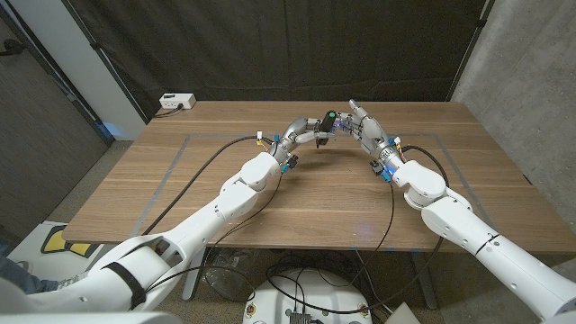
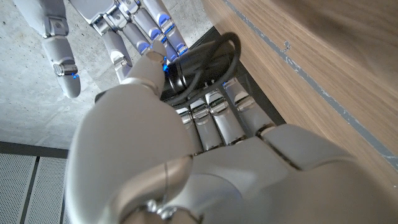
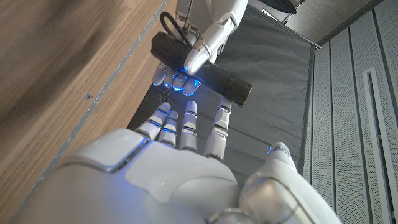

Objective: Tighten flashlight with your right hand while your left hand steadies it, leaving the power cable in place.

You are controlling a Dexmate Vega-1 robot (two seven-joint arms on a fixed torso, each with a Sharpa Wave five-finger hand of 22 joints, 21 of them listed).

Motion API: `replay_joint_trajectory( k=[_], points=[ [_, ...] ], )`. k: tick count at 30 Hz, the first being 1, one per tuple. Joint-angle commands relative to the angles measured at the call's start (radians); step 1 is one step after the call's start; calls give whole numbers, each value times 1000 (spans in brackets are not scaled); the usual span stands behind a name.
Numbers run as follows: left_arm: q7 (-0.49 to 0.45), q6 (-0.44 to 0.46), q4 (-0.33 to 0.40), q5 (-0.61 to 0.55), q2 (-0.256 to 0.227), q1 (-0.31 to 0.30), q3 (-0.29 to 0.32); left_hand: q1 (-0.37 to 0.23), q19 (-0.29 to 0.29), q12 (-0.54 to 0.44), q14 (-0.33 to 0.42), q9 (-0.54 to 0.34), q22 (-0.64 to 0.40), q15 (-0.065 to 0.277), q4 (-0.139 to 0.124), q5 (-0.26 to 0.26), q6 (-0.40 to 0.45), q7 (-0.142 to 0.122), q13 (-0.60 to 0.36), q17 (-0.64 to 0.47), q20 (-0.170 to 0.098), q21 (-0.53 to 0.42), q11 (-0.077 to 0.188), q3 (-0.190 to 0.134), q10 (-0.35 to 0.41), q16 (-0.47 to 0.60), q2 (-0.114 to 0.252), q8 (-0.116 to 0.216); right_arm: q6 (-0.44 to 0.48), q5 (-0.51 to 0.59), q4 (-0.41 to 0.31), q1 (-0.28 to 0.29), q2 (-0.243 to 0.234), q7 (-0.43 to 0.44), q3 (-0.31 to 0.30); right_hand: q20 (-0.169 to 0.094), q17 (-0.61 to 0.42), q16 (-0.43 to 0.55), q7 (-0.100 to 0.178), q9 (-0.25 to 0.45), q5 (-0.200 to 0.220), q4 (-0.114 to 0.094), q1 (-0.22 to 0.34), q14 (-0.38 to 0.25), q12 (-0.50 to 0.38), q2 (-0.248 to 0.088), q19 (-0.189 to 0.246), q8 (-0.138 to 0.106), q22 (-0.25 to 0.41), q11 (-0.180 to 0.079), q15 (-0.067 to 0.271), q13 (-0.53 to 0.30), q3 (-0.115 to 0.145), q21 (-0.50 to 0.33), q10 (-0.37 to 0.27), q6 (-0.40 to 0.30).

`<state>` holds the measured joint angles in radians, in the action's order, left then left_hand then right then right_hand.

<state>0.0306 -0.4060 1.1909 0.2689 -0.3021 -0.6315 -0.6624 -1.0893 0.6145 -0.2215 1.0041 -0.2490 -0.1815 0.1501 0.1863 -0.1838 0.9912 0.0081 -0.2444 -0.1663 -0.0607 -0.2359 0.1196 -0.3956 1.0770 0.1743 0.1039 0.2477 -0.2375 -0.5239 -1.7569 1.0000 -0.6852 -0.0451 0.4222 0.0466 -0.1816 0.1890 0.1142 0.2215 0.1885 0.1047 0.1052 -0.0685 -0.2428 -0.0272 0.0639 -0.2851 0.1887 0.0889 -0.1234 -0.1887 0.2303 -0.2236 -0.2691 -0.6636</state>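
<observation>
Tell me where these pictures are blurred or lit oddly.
Head view: sharp, evenly lit, flashlight small. Left wrist view: the left hand near the lens looks soft, table edge smeared. Right wrist view: wood blurred at one corner; blue lights glow on the right hand's fingers.

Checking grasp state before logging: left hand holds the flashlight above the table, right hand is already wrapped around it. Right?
Not quite. The left hand does hold the flashlight above the table, but the right hand is open, fingers just short of it, as the right wrist view shows.
</observation>
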Motion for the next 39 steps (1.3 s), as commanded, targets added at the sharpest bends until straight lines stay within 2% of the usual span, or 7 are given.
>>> replay_joint_trajectory(
  k=[1, 16, 17, 20, 26, 31, 39],
  points=[
    [5, -1, -10, 35, 8, -7, 12, -10, 9, -4, 21, -3, -1, 44, -76, -3, 35, 38, -3, -2, -68, 1, 61, -86, 72, 8, 18, 7, -1, 0, -9, 13, -3, 12, -7, 3, -3, -1, 5, 19, 2, 1, 3, -7, -3, -7, 9, -5, 1, -3, -5, -3, -2, -2, 0, -12],
    [5, -3, -15, 44, 13, -9, 15, -9, 12, -5, 22, -11, -1, 44, -76, -3, 33, 37, -9, -2, -66, 2, 64, -89, 70, 8, 17, 10, 1, -10, -8, 21, -2, 13, -10, 6, -3, 0, 4, 14, 2, 2, 4, -11, -2, -7, 12, 4, 1, -3, -6, -3, -2, -3, -1, -1],
    [7, -4, -17, 43, 14, -8, 14, -9, 12, -6, 22, -12, -1, 44, -76, -3, 33, 37, -10, -2, -66, 2, 62, -89, 72, 7, 17, 10, -1, -13, -6, 22, -1, 11, -11, 7, -3, -1, 3, 12, 2, 2, 4, -10, -2, -6, 13, 11, 1, -2, -5, -3, -3, -2, -2, 13],
    [8, -4, -17, 41, 13, -6, 12, -9, 13, -6, 24, -12, -1, 42, -76, -3, 34, 36, -11, -2, -64, 2, 63, -89, 73, 8, 17, 11, 0, -18, -5, 24, 1, 12, -12, 9, -4, -2, -36, 3, 1, 4, 5, -11, 5, 0, 15, 57, 1, 2, -5, -3, -7, 0, 11, 105],
    [-2, -3, 3, 35, 3, -18, 15, -8, 15, -6, 25, -13, -1, 42, -76, -3, 36, 37, -13, -2, -63, 2, 65, -90, 73, 8, 17, 12, 5, -20, 1, 21, 8, 20, -11, 13, -4, -3, -60, -2, 0, 6, 7, -10, 13, 4, 19, 93, 1, 4, -15, -3, -10, 1, 28, 196],
    [-4, 3, 28, 25, -9, -27, 12, -8, 17, -6, 24, -12, -1, 44, -76, -3, 36, 37, -13, -2, -61, 1, 63, -91, 73, 8, 16, 11, 5, -19, 15, 4, 15, 3, 0, 13, -4, -5, -79, -3, 0, 7, 8, -5, 17, 6, 21, 104, 1, 7, -18, -4, -12, 1, 37, 236],
    [44, 5, 30, 15, -13, -19, -16, -7, 18, -6, 24, -13, -2, 44, -77, -3, 34, 38, -14, -2, -61, 1, 62, -92, 73, 7, 16, 10, 7, -14, 34, -26, 26, -18, 18, 14, -4, -8, -66, -5, 0, 8, 9, 6, 22, 6, 16, 101, 1, 6, -19, -4, -12, 4, 50, 243]
  ],
)
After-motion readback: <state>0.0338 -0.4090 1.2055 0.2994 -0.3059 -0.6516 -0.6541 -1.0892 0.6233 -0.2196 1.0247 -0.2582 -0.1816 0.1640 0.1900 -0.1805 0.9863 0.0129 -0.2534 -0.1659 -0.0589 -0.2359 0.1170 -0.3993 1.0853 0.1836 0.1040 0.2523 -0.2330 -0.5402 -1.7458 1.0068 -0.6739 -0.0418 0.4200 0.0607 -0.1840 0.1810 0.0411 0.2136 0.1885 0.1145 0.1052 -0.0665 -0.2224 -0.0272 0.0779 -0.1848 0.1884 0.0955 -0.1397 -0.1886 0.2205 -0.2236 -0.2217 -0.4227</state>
